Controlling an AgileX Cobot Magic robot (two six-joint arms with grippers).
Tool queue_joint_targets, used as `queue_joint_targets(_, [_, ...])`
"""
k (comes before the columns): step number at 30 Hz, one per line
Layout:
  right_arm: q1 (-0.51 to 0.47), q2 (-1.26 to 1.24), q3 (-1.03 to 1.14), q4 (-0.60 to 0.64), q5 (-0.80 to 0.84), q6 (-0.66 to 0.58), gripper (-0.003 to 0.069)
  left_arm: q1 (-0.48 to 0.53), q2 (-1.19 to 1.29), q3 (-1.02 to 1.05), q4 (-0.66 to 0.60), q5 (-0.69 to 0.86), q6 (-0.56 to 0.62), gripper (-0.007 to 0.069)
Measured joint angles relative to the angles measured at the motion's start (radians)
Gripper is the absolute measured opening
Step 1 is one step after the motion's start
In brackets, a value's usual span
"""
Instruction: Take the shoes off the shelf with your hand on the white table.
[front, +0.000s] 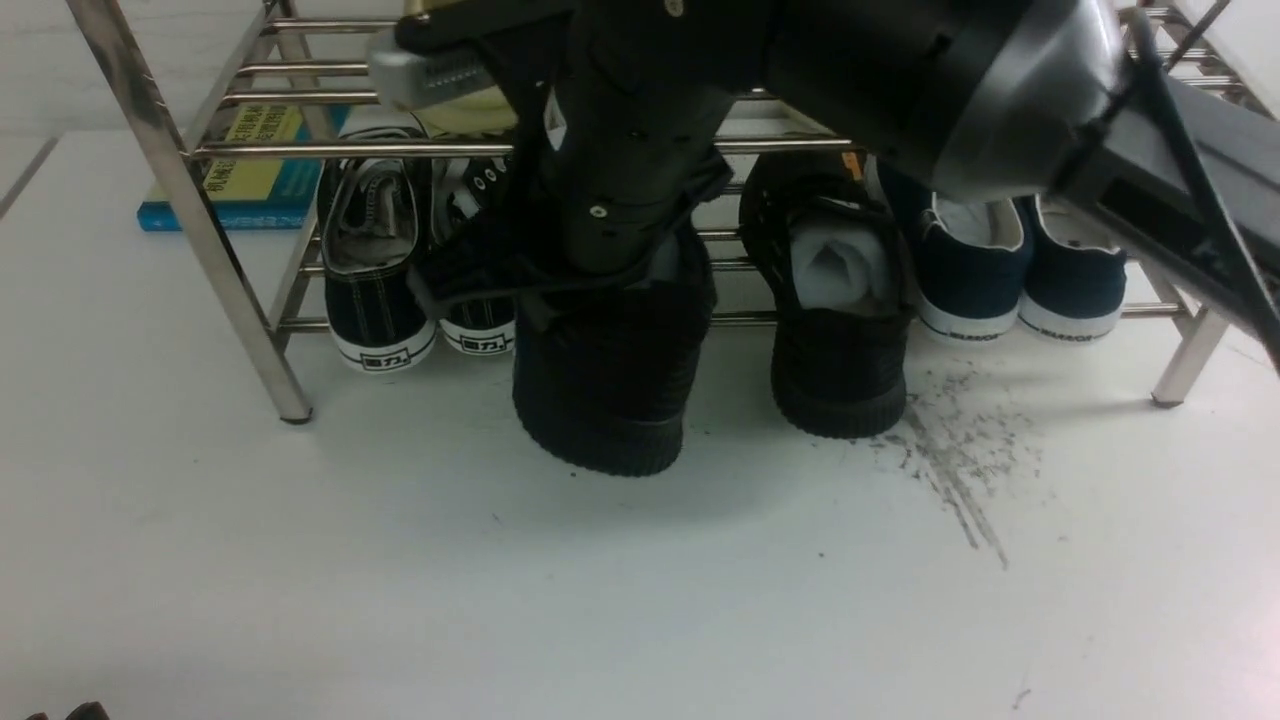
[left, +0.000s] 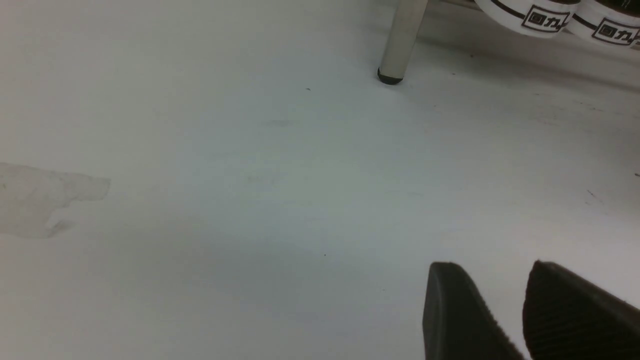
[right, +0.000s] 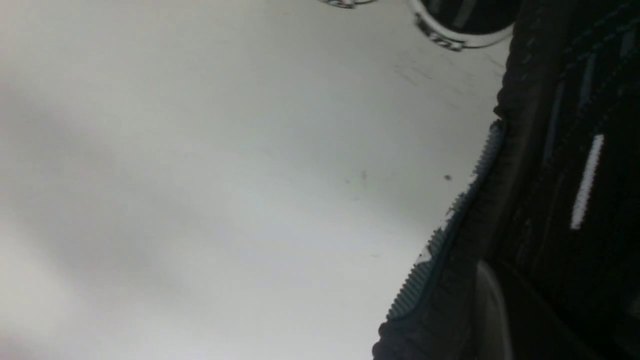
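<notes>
The shoes are two black mesh sneakers in the front view. One shoe (front: 600, 400) hangs tilted at the front of the shelf (front: 190, 200), heel toward me, just over the white table (front: 400, 580). My right gripper (front: 610, 250), the hand, reaches down into its opening and is shut on it. In the right wrist view this shoe (right: 550, 150) fills one side, with a ribbed finger (right: 450, 220) against its edge. The other shoe (front: 840, 370), stuffed with white paper, rests on the lower rods. My left gripper (left: 492, 280) is open over the bare white table (left: 250, 175), away from the shoes.
Black canvas sneakers with white soles (front: 375, 260) sit left of the held shoe, navy sneakers (front: 975, 270) at the right. A blue and yellow book (front: 250, 170) lies behind the shelf. Dark scuff streaks (front: 950, 450) mark the table. A shelf leg (left: 402, 40) stands ahead of my left gripper.
</notes>
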Motion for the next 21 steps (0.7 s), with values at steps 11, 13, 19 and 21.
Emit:
queue_joint_targets(11, [0.049, -0.115, 0.169, 0.039, -0.001, 0.055, 0.0010, 0.000, 0.000, 0.000, 0.000, 0.000, 0.000, 0.0242])
queue_joint_targets(13, [0.055, -0.145, 0.226, 0.042, -0.001, 0.068, 0.0010, 0.000, 0.000, 0.000, 0.000, 0.000, 0.000, 0.0242])
queue_joint_targets(19, [0.123, -0.263, 0.441, -0.003, -0.001, 0.190, 0.0010, 0.000, 0.000, 0.000, 0.000, 0.000, 0.000, 0.0242])
queue_joint_targets(21, [0.158, -0.282, 0.502, -0.033, -0.001, 0.245, 0.0010, 0.000, 0.000, 0.000, 0.000, 0.000, 0.000, 0.0242])
